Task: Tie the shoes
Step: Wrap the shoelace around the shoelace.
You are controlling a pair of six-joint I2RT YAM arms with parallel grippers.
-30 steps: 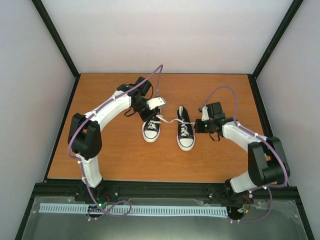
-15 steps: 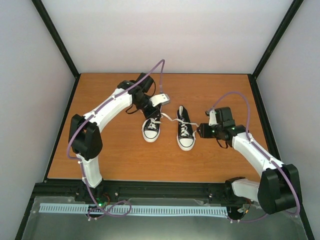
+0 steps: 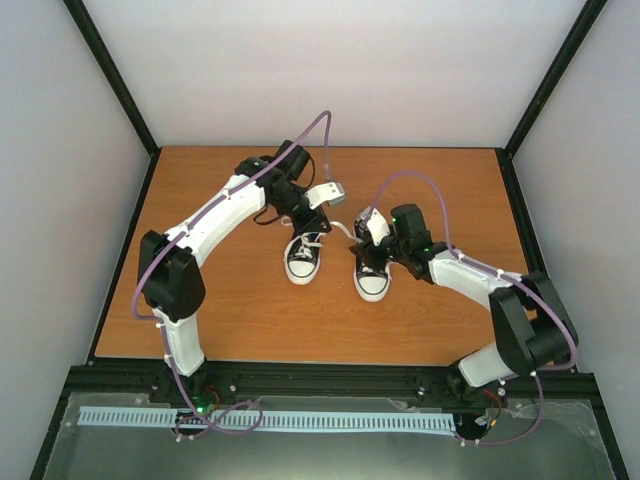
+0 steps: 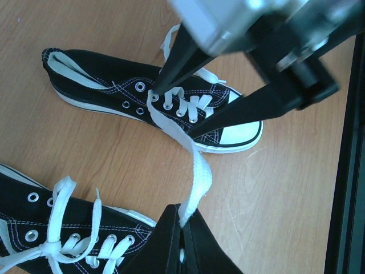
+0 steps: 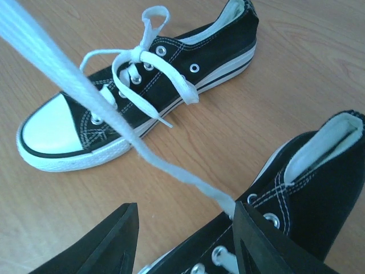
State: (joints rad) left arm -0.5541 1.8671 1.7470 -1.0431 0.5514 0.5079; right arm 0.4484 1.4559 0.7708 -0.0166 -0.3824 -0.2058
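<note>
Left gripper (image 4: 182,221) clenched on lace (image 4: 195,171) of right shoe (image 3: 372,283), strung past left shoe (image 3: 301,263); right gripper (image 5: 183,210) released, jaws straddling lace

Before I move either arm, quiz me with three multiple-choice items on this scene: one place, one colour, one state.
1. The right hand is: A above the right-side shoe; B folded back at rest; C far off to the left.
2. The toe caps are: A red; B white; C black.
3. The left hand is: A open; B shut on a lace; C shut on a heel.
Answers: A, it hangs right above that shoe; B, both caps show white; B, the lace is pinched in it.
</note>
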